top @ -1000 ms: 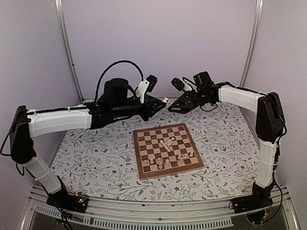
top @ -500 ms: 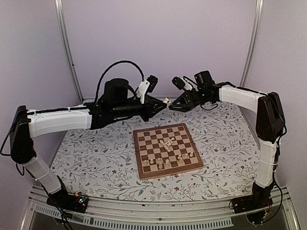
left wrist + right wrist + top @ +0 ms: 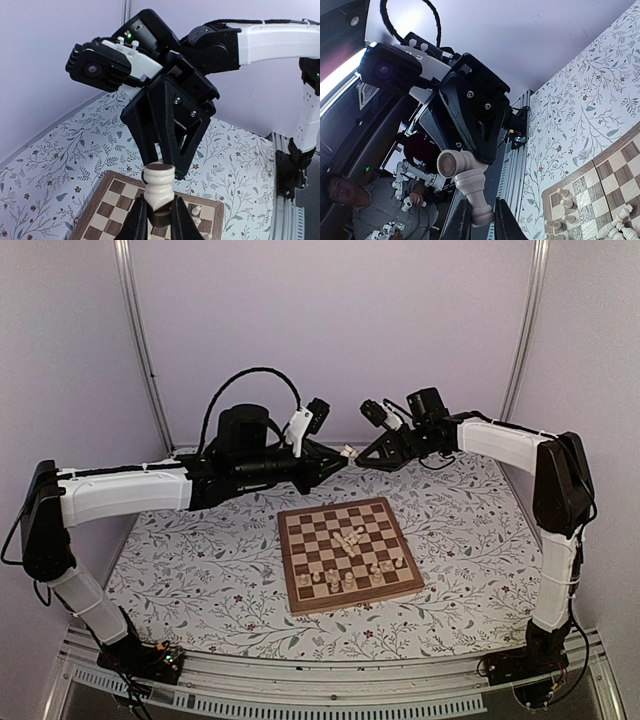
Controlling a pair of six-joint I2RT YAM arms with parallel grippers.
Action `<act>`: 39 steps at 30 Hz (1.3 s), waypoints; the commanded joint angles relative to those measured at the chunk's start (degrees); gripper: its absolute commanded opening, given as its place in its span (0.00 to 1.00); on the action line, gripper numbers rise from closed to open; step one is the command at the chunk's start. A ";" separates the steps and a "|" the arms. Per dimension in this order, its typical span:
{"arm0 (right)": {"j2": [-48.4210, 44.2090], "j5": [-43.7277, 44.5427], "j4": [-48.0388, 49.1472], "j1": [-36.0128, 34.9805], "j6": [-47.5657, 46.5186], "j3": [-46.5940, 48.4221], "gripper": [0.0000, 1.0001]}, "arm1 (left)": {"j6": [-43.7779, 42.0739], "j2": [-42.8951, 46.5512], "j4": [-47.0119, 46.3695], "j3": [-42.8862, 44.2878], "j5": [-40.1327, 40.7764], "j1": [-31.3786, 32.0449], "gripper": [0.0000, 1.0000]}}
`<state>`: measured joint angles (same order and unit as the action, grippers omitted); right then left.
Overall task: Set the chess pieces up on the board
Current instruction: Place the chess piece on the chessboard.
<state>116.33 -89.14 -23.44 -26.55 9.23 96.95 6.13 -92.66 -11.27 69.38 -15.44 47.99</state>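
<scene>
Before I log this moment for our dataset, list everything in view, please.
board: one, brown and tan checks, middle of the cloth.
pieces: count unclear, cream, on the board; a row by its near edge, some lying mid-board.
held pieces: two, cream with dark bases, in mid-air between both claws.
cloth: one, white floral, covering the table.
person: one, striped shirt, off the table, seen only from the right wrist.
arms: two, white and black; left arm and right arm are raised and meet over the far side.
left claw: black, shut on one held piece.
right claw: black, shut on the other held piece.
</scene>
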 commanded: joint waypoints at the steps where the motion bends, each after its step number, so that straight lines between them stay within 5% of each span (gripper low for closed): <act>1: 0.77 -3.29 1.07 0.65 -0.09 -0.68 0.11 | -0.31 -0.85 0.85 -0.33 -0.47 0.44 0.00; 7: -2.30 6.91 -4.80 2.30 -4.35 -1.84 0.02 | -3.87 0.11 9.36 2.22 2.13 0.37 0.00; 13: -6.73 34.43 -23.51 1.83 -28.65 1.77 0.01 | -7.16 1.77 16.91 4.06 5.43 -0.92 0.00; 24: -26.88 79.12 -26.52 -6.52 -48.81 -18.21 0.01 | -7.97 2.70 13.70 -0.23 9.61 -7.85 0.00; 39: -33.62 102.72 -24.31 -22.56 -57.02 -36.96 0.02 | -6.31 4.62 16.66 -2.18 12.90 -8.86 0.00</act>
<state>84.29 7.07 -49.28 -46.76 -46.41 61.01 -0.58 -89.71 4.34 66.67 -3.88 38.09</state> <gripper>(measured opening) 0.142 0.122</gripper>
